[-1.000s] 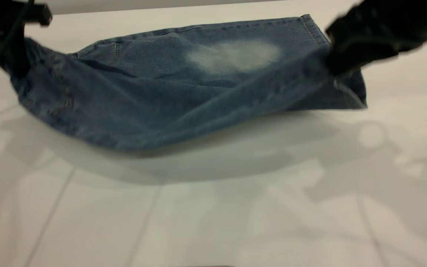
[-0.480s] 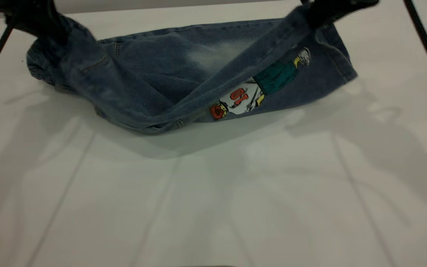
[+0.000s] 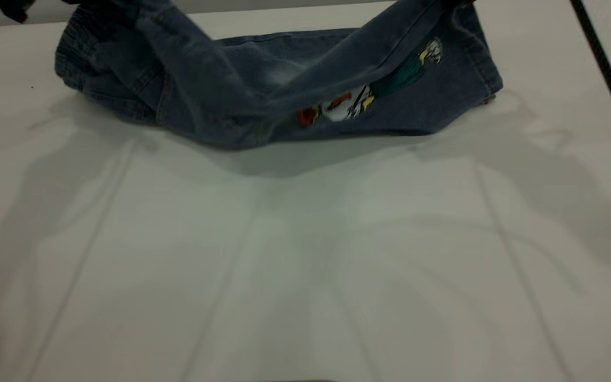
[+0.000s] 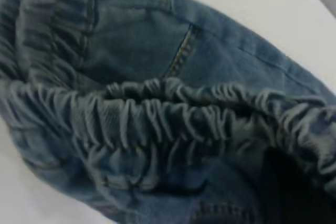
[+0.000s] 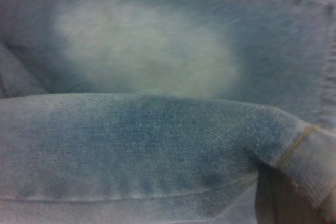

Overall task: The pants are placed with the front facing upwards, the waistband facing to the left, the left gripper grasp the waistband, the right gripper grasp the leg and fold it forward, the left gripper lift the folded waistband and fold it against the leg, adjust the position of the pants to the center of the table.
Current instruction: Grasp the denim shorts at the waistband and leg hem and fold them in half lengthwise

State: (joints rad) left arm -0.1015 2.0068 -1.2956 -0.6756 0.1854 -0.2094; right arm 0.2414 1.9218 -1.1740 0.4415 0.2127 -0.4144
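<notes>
We work over a plain white table (image 3: 305,265), bare across its whole near half, with only soft shadows falling on it. Past that, toward the far edge, lie the pants (image 3: 263,85), their near long edge raised and doubled over so the back of the leg (image 3: 417,90) faces us, the cartoon print (image 3: 348,103) showing on it. The waistband (image 3: 80,63) bunches at the left end; in the left wrist view its gathered elastic (image 4: 173,114) runs right across, very close to the camera. At the far top of the exterior view, the left gripper (image 3: 14,8) shows only as a dark corner, and the right gripper is out of sight beyond the frame; we cannot tell from these views how either set of fingers stands, though the lifted cloth at both ends suggests it is being held.

We judge the lengthwise fold is in hand, the near leg being carried over the far one. Next, the raised edge needs laying down flush on the far leg (image 5: 142,45), hems matched, before the waistband is folded toward the leg
</notes>
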